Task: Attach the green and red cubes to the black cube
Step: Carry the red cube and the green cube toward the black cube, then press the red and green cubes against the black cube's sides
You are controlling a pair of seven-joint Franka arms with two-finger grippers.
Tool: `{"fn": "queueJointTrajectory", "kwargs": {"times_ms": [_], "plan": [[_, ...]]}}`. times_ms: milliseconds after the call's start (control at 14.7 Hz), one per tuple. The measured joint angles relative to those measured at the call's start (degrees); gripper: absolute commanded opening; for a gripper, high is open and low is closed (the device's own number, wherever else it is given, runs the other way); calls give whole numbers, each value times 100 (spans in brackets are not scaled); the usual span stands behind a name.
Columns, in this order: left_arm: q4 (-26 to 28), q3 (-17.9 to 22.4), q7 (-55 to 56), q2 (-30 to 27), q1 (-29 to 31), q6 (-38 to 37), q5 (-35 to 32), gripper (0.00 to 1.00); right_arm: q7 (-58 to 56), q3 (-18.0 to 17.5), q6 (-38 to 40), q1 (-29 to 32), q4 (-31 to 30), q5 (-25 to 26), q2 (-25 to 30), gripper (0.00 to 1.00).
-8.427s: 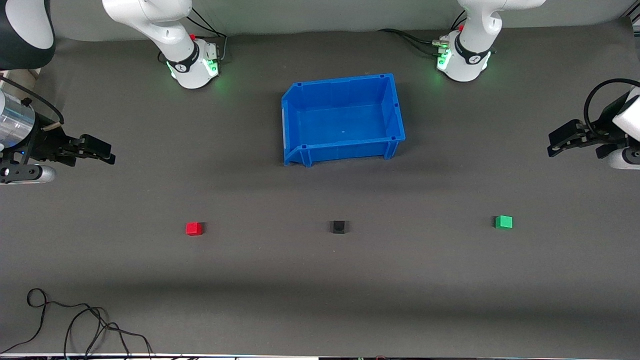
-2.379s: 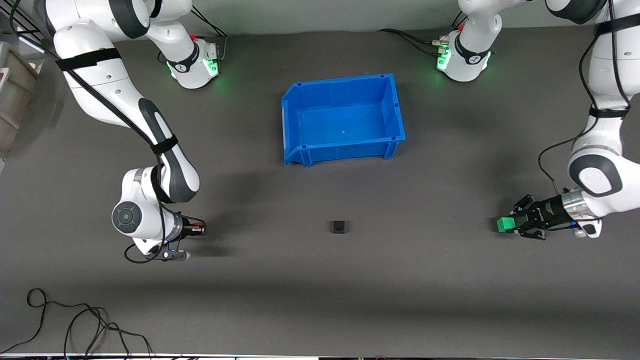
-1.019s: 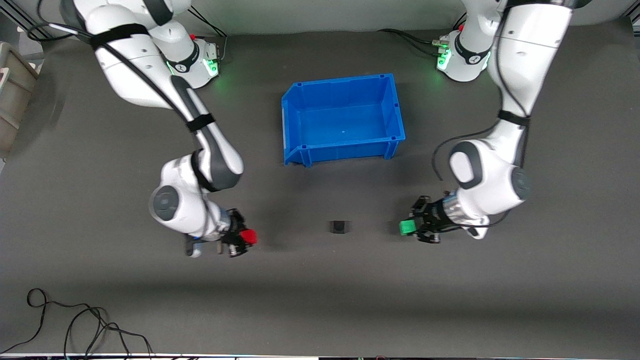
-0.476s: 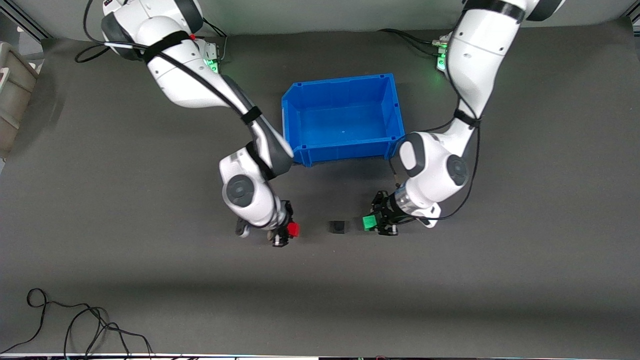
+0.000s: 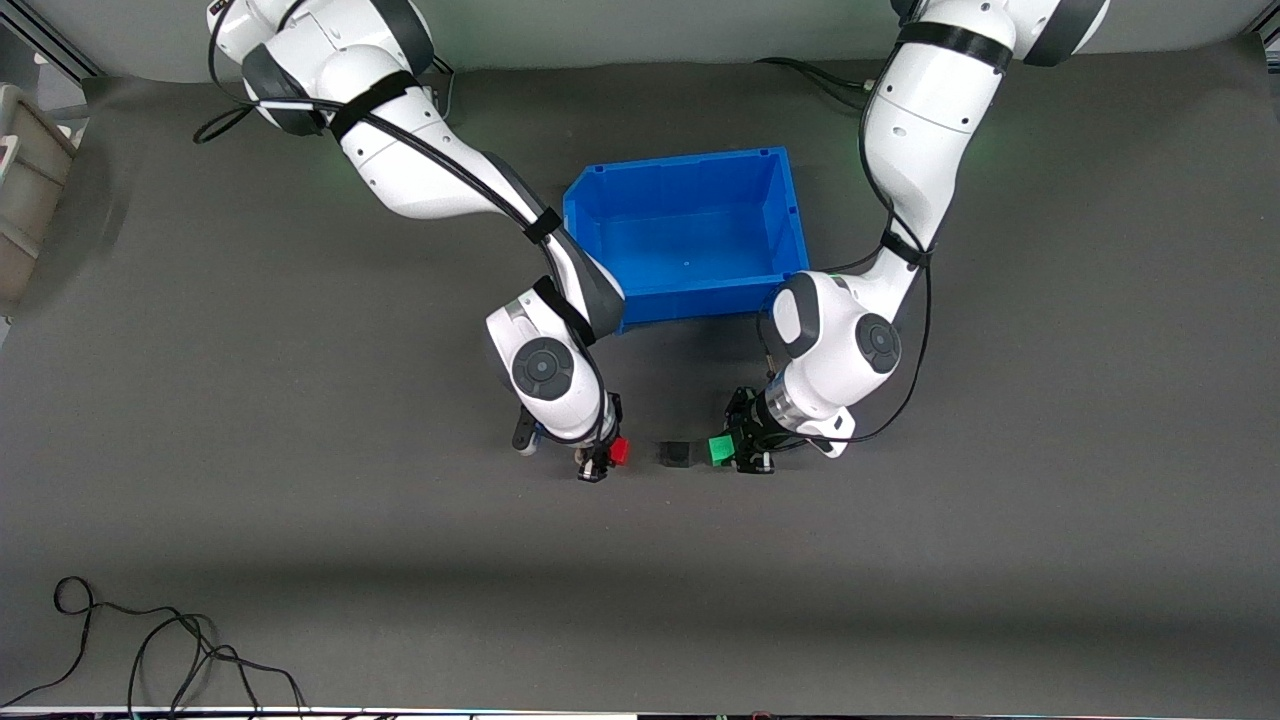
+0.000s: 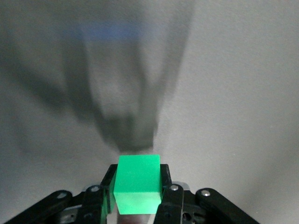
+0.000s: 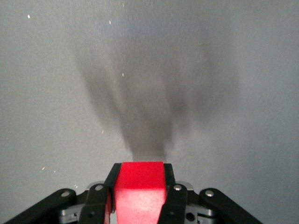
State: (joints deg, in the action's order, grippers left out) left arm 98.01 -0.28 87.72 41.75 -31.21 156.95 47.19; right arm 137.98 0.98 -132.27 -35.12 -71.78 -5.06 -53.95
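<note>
The black cube (image 5: 676,454) sits on the dark mat, nearer the front camera than the blue bin. My left gripper (image 5: 730,449) is shut on the green cube (image 5: 720,448), which it holds just beside the black cube on the left arm's side, a small gap between them. In the left wrist view the green cube (image 6: 138,183) sits between the fingers. My right gripper (image 5: 606,455) is shut on the red cube (image 5: 620,451), held beside the black cube on the right arm's side, a wider gap between them. It also shows in the right wrist view (image 7: 138,191).
A blue bin (image 5: 600,215), empty, stands farther from the front camera than the cubes, between the two forearms. A black cable (image 5: 150,640) lies at the near edge toward the right arm's end. A beige box (image 5: 25,190) stands off the mat's side edge on the right arm's side, toward the far end.
Both grippers have carried their cubes inward toward the black cube; the green cube now sits nearly against it and the red cube is closer than before. The black cube has not moved.
</note>
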Motion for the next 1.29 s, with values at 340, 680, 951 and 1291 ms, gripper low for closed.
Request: {"fn": "queueJointTrajectory", "kwargs": {"times_ms": [340,680,951,1291], "plan": [[-263,1,-1,233,0,-14,-4,0,295,1,85,-96,476,32,-339,0],[-378,-13,-3,323,-29,-169,-30,0,316,1,98,-262,740,563,-568,0],[-432,-45,-3,334,-104,-202,-32,0,316,4,100,-392,879,892,-717,0],[-434,-46,-3,345,-125,-202,-32,0,316,4,101,-426,991,898,-787,0]]}}
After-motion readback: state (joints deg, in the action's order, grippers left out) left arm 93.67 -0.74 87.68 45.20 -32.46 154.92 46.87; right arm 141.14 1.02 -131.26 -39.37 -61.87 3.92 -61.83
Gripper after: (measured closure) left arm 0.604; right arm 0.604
